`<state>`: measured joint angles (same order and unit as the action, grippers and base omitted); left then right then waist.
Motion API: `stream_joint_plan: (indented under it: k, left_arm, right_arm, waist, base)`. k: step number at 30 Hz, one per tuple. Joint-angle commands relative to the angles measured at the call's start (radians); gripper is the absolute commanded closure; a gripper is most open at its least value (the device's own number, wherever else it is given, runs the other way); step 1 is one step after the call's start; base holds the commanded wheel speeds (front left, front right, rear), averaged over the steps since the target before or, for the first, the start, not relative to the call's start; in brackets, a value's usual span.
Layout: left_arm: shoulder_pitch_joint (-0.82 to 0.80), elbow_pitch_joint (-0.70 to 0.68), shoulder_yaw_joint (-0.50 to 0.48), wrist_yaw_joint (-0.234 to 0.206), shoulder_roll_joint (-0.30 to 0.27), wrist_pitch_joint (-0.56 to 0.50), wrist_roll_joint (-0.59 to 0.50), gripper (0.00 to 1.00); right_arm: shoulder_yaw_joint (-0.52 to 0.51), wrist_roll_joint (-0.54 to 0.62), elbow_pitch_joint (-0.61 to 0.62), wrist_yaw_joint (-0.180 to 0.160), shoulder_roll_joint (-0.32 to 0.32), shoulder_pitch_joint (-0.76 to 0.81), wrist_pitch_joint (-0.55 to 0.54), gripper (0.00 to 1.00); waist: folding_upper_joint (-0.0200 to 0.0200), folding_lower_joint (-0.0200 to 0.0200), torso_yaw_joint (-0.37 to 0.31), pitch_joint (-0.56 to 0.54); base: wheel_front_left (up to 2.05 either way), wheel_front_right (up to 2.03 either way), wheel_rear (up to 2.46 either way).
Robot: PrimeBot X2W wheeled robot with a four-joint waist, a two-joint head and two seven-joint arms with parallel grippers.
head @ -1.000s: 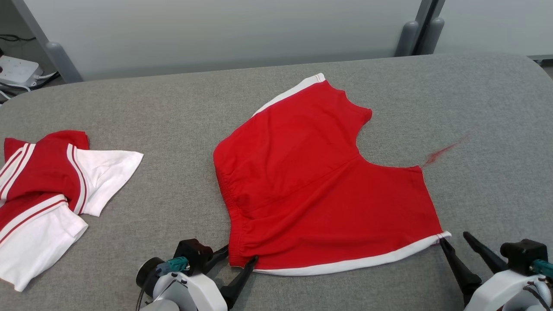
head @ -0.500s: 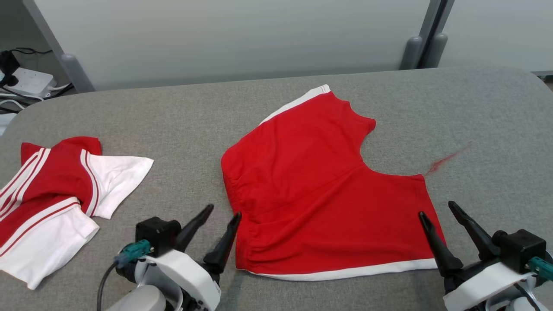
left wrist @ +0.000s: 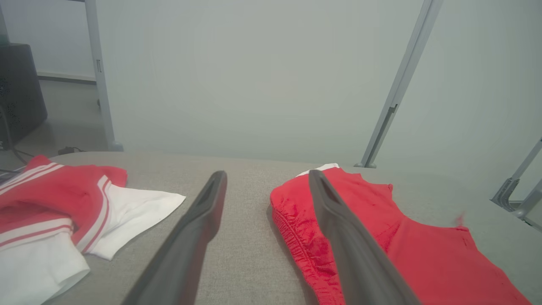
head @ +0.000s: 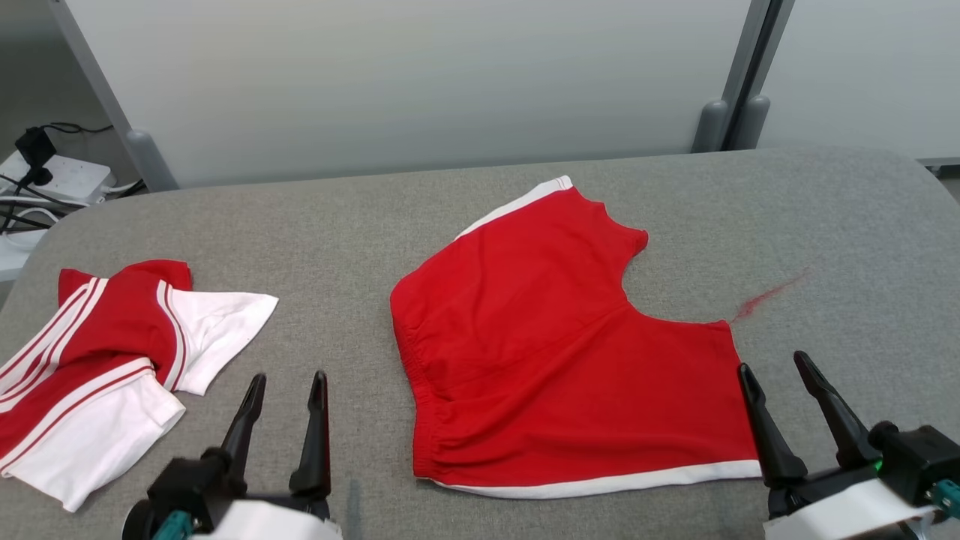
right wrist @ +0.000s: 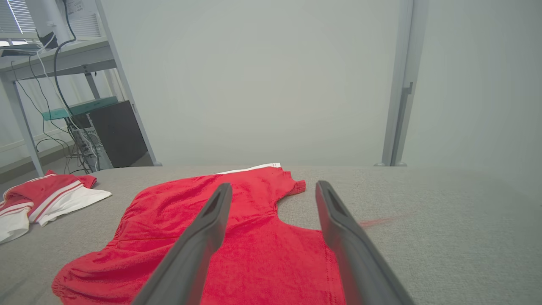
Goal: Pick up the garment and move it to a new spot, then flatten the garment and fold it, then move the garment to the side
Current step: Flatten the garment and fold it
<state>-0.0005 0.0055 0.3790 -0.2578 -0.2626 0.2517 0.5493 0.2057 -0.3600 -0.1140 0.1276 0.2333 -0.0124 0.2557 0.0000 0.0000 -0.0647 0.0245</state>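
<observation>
Red shorts [head: 555,352] lie flat on the grey table [head: 300,225], just off centre toward 3 o'clock in the head view. Elastic waistband is on their 9 o'clock edge, white side stripes at 12 and 6. Left gripper [head: 289,377] is at 7 o'clock of the frame, jaws spread, nothing in them, over bare table; the shorts sit at 2 o'clock from it, near but apart. Right gripper [head: 771,362] is at 4 o'clock, also spread and empty, straddling the shorts' 3 o'clock edge: inner finger over red cloth, outer finger over table, can't tell if either touches. Bulk of the shorts is at 10 o'clock from it. Red-and-white shirt [head: 97,360] is crumpled at 8 o'clock, well apart from the shorts. Red thread [head: 765,296] lies at the shorts' 2 o'clock.
</observation>
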Motion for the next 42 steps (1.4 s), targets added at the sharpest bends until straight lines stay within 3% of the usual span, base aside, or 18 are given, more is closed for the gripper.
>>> stream_joint_plan:
  k: [1, 4, 10, 21, 30, 35, 42]
  left_arm:
    - [0.006, -0.028, -0.064, -0.001, 0.001, 0.010, -0.051, 0.00]
    - [0.061, -0.037, -0.125, 0.017, 0.053, 0.010, -0.090, 0.00]
    - [0.144, -0.006, -0.174, 0.100, 0.108, 0.010, -0.173, 0.00]
    - [0.188, 0.070, -0.227, 0.208, 0.165, 0.010, -0.261, 0.00]
    - [0.150, 0.147, -0.209, 0.276, 0.153, 0.010, -0.337, 0.00]
    - [0.093, 0.245, -0.131, 0.350, 0.119, 0.010, -0.381, 0.00]
    - [-0.011, 0.359, -0.040, 0.380, 0.114, 0.010, -0.408, 0.00]
  right_arm:
    - [-0.007, 0.009, 0.041, 0.003, -0.001, 0.011, 0.006, 0.00]
    - [-0.029, 0.011, 0.049, 0.003, -0.015, 0.040, 0.006, 0.00]
    - [-0.047, 0.012, 0.044, 0.003, -0.033, 0.099, 0.006, 0.00]
    - [-0.043, 0.002, 0.025, 0.003, -0.033, 0.142, 0.006, 0.00]
    - [-0.032, -0.006, 0.029, 0.003, -0.025, 0.133, 0.006, 0.00]
    - [-0.023, -0.009, 0.037, 0.003, -0.019, 0.124, 0.006, 0.00]
    - [-0.016, -0.016, 0.049, 0.003, -0.009, 0.099, 0.006, 0.00]
  waist:
    - [0.0000, 0.0000, 0.000, -0.011]
    - [0.0000, 0.0000, 0.001, -0.020]
    - [0.0000, 0.0000, 0.010, -0.041]
    - [0.0000, 0.0000, 0.010, -0.055]
    - [0.0000, 0.0000, 0.003, -0.036]
    - [0.0000, 0.0000, -0.005, -0.017]
    - [0.0000, 0.0000, -0.023, 0.017]
  base:
    - [0.00, 0.00, 0.00]
    - [0.00, 0.00, 0.00]
    - [0.00, 0.00, 0.00]
    - [0.00, 0.00, 0.00]
    - [0.00, 0.00, 0.00]
    - [0.00, 0.00, 0.00]
    - [0.00, 0.00, 0.00]
